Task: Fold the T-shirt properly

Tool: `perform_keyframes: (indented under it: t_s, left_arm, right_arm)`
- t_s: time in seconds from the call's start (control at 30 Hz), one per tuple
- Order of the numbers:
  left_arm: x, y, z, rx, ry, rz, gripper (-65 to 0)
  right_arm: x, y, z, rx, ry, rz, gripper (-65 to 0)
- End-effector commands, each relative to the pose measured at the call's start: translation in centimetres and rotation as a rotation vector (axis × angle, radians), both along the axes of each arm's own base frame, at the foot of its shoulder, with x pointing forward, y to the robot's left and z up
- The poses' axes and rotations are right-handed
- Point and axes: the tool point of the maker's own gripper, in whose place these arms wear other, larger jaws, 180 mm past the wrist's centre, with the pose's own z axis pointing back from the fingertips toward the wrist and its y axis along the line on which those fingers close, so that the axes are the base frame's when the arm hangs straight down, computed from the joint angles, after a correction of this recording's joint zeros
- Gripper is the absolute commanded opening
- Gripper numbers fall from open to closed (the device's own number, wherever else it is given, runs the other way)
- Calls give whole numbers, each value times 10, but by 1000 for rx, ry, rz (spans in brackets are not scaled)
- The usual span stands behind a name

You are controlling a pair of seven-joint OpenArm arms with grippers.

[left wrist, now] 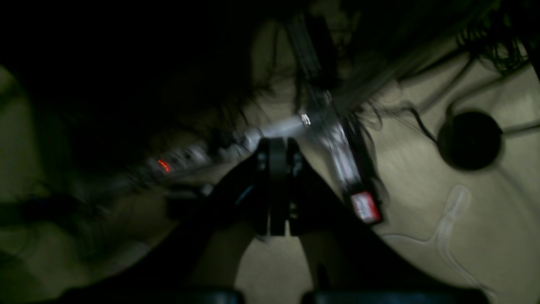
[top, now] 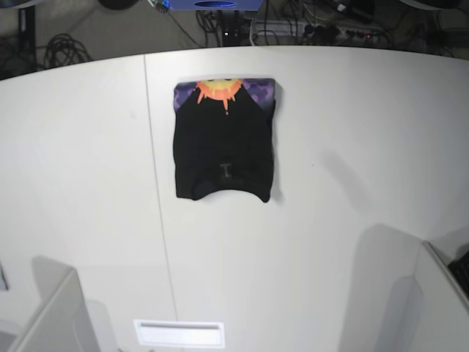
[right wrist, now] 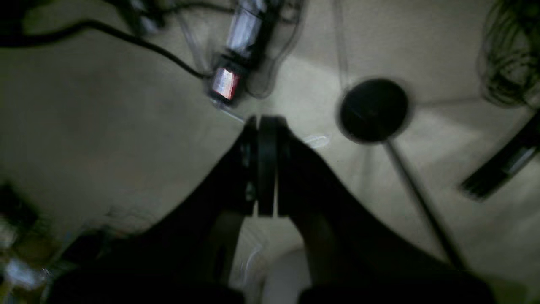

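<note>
The left gripper (left wrist: 277,185) is closed, jaws pressed flat together with nothing between them; it hangs in the air over a pale floor (blurred) strewn with cables and a power strip (left wrist: 181,159). The right gripper (right wrist: 265,164) is closed too, empty, touching nothing, with a dark round disc (right wrist: 373,110) on the floor at its 2 o'clock. The T-shirt (top: 224,143) lies folded on the white bench (top: 352,147), toward 12 o'clock from centre, its orange sun print at the far edge.
</note>
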Motion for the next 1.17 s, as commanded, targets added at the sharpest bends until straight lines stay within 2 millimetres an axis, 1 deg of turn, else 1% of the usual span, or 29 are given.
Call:
perform_keyframes:
  t_s: [0.0,0.07,0.17,0.2,0.27,0.33,0.37,0.43,0.47,0.5,0.57,0.6,0.67,0.73,0.8,0.97,1.0,1.07,1.13]
  left_arm:
    - [-5,6,0,8,11,17,-650]
    - [0,7,-14,8,41,50,-650]
    - [13,3,-31,-6,73,73,-650]
    - [18,1,-36,-13,85,65,-650]
    - [41,-1,-50,-15,103,10,-650]
    - [48,-5,-69,4,198,-42,-650]
    - [48,-5,-78,20,258,-64,-650]
    - [45,-9,-91,42,354,-102,-650]
    - [52,-15,-97,47,368,-113,-650]
    - [61,-17,-101,55,372,-121,-650]
    - [72,-18,-106,71,383,-124,-650]
    - [81,-19,-108,76,382,-124,-650]
    - [88,-16,-111,85,394,-120,-650]
    - [92,-17,-112,84,392,-118,-650]
    - [91,-17,-112,84,392,-117,-650]
    - [91,-13,-111,91,392,-117,-650]
    - [91,-12,-111,93,392,-118,-650]
    - [92,-12,-111,93,389,-117,-650]
    - [95,-12,-111,93,384,-117,-650]
  right_arm:
    - [-3,0,-7,-10,19,-16,-650]
    - [-10,1,-26,-26,72,-65,-650]
    - [-24,18,-49,-20,157,-130,-650]
    - [-31,23,-56,-16,177,-151,-650]
    - [-36,38,-67,10,186,-185,-650]
    - [-45,47,-78,23,201,-212,-650]
    - [-51,47,-82,23,211,-222,-650]
    - [-53,45,-87,24,191,-243,-650]
    - [-51,41,-88,24,168,-255,-650]
    - [-51,38,-89,24,147,-264,-650]
    - [-43,15,-91,-1,103,-269,-650]
    - [-38,10,-92,-6,83,-272,-650]
    - [-27,4,-94,-11,61,-273,-650]
    - [-23,4,-95,-10,56,-272,-650]
    - [-23,4,-95,-11,56,-274,-650]
    - [-22,11,-95,1,53,-275,-650]
    - [-17,16,-96,10,45,-278,-650]
    - [-9,20,-97,17,37,-279,-650]
    - [-10,20,-97,16,38,-279,-650]
